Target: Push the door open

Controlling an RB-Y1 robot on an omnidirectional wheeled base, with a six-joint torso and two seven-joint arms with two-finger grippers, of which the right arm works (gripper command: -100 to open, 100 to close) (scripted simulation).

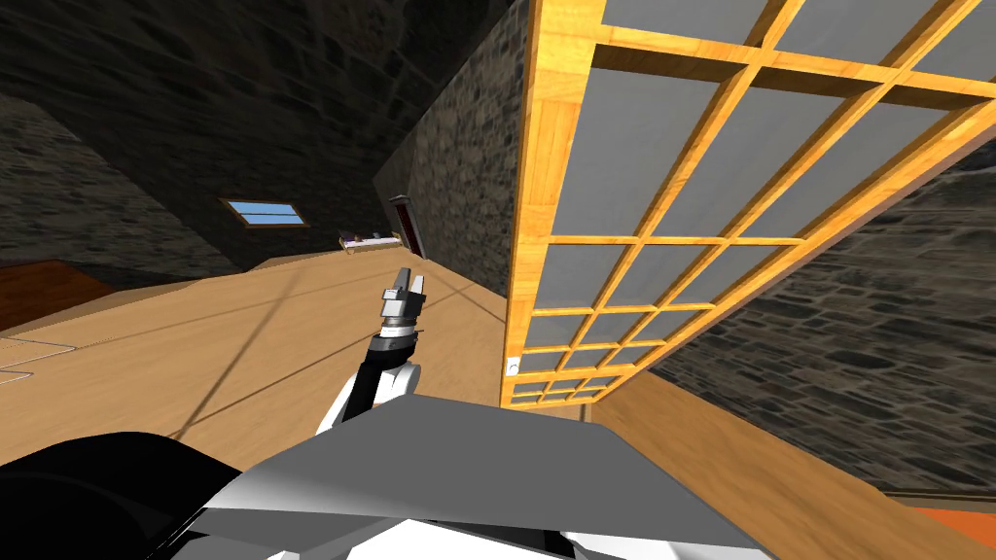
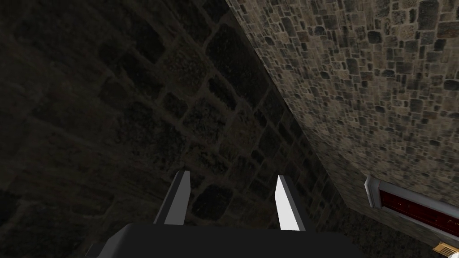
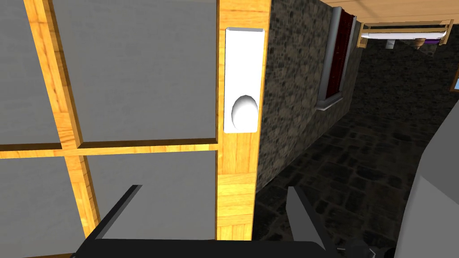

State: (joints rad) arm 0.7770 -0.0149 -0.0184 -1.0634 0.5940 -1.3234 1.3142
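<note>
Right end effector [image 3: 213, 188] is close up on the door [image 3: 242, 179], fingers spread wide, holding nothing. One blade is in front of a grey pane, the other is past the door's edge stile. Contact: can't tell. Door is a wood lattice with grey panes, on my right in the head view, knob edge nearest me. White knob [image 3: 244, 112] sits on a white plate [image 3: 242, 53] just beyond the fingers. Stone wall [image 3: 291, 89] lies behind that edge. Left end effector [image 1: 409, 282] is raised ahead over the wood floor [image 1: 243, 331], wide and empty.
</note>
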